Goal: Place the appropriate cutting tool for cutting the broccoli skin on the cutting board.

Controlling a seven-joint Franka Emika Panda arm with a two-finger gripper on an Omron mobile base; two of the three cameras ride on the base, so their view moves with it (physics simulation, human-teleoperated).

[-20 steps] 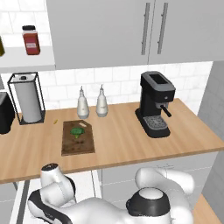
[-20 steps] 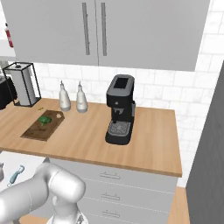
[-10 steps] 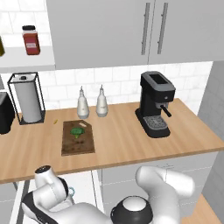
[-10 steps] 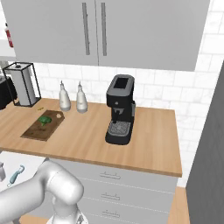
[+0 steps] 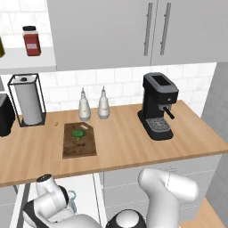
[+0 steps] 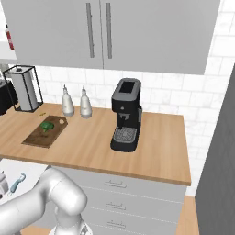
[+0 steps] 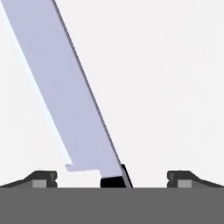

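In the hand view the gripper (image 7: 112,179) stands spread, its two dark fingertips (image 7: 41,178) well apart at the bottom edge and touching nothing. Between them, nearer the right tip, lies the knife (image 7: 70,96): one long silver blade slanting up and left over a plain white ground, cut off at the top edge. Of its black handle (image 7: 113,180) a small stub shows before the bottom band hides the rest. What the knife lies on cannot be made out.

In the right base view one light-blue peeler (image 6: 17,182) lies low at the left edge, below the wooden surface (image 6: 92,147).

Up on that surface, well away from the gripper, sits one dark cutting board (image 5: 79,140) with one small broccoli (image 5: 79,133) on it. Behind the board stand two pale bottles (image 5: 84,107), beside them one paper-towel holder (image 5: 27,100), and further right one black coffee machine (image 5: 156,106).
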